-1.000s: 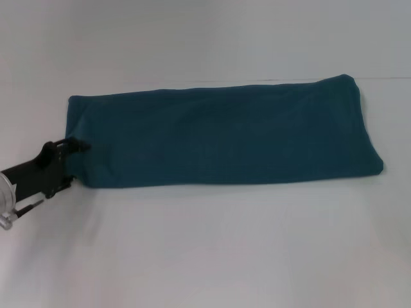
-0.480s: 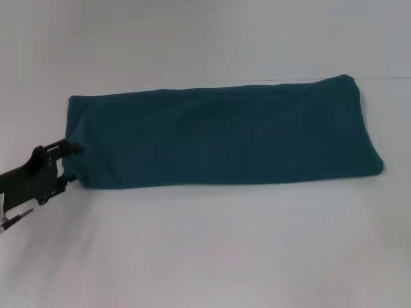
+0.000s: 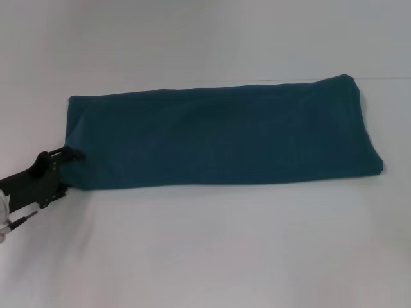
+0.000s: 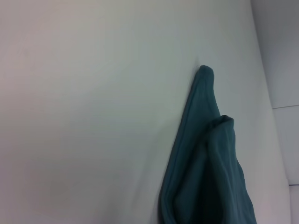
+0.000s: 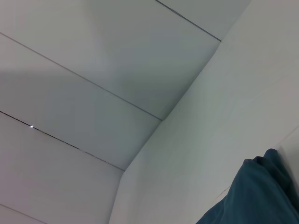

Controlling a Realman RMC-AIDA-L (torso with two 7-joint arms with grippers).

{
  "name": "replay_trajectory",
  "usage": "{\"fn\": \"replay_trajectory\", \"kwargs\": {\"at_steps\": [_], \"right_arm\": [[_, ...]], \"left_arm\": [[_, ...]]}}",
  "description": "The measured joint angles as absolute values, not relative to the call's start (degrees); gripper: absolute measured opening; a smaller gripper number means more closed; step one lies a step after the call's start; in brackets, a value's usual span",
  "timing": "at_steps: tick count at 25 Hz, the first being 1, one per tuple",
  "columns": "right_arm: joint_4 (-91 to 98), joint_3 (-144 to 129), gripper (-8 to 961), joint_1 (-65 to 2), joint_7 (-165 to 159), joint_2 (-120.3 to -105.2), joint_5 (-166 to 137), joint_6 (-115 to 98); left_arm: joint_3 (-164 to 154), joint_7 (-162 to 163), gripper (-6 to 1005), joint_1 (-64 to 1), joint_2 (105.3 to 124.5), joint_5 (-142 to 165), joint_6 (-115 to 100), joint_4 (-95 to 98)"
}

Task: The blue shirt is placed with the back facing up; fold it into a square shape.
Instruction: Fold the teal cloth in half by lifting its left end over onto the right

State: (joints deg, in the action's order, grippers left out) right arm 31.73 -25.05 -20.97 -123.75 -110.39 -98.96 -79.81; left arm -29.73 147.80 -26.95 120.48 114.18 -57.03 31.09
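Note:
The blue shirt point(image 3: 225, 135) lies on the white table point(image 3: 212, 250) as a long flat band running left to right, plain side up. My left gripper point(image 3: 69, 171) sits at the band's left end by its near corner. Its two black fingers stand apart, one at the shirt's left edge and one just in front of the corner, and the cloth lies flat, not lifted. The left wrist view looks along the shirt's layered end point(image 4: 205, 163). A corner of the shirt point(image 5: 254, 196) shows in the right wrist view. My right gripper is out of view.
White table surface surrounds the shirt, with wide bare room in front of it. A pale wall point(image 3: 205, 32) rises behind the table, and the right wrist view shows wall panels point(image 5: 93, 70).
The left gripper drew back to the left half a second ago, then came back a little right and nearer, to the shirt's near-left corner. The shirt has not moved.

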Motion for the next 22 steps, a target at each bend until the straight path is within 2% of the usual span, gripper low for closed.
{"fn": "replay_trajectory", "kwargs": {"at_steps": [11,22], "right_arm": [[31.02,-24.61,947,-21.09,-123.49,-110.22,-98.96,-79.79],[31.02,-24.50,947,-21.01,-123.57,-110.19,-98.97,-79.80]], "left_arm": [[-29.97,146.73,631,-29.73,120.22,114.10,-53.68,29.35],[-29.75,146.17,611,-29.18,120.39,113.82,-54.38,29.32]]}}
